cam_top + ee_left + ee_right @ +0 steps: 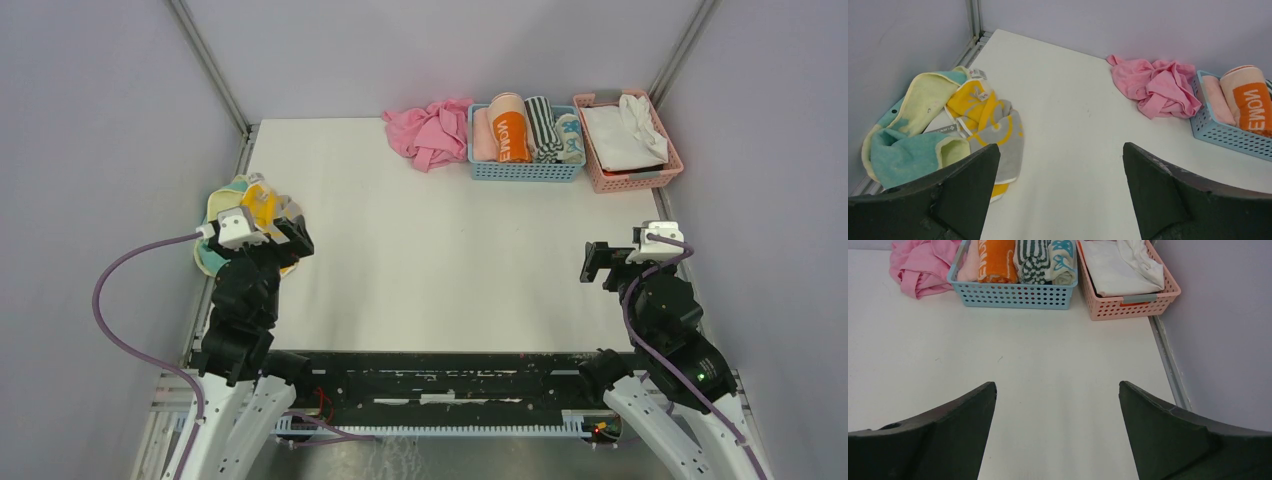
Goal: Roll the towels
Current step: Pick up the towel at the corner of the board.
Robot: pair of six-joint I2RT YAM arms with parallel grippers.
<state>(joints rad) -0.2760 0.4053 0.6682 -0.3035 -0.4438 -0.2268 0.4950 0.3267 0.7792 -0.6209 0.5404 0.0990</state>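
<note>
I see the yellow towel [913, 131] and the grey towel [1000, 120] crumpled in one heap, touching, at the left edge of the table [1073, 95] beside the wall, neither one rolled. My left gripper [1060, 150] hangs just over them, jaws wide with nothing between. My right gripper [1058, 387] is wide and empty too, over the table's right side, well apart from them.

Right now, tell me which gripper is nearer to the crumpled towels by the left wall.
Left. The left gripper hangs open right at the towels' edge; the right gripper sits across the table by its right edge, far from them.
</note>
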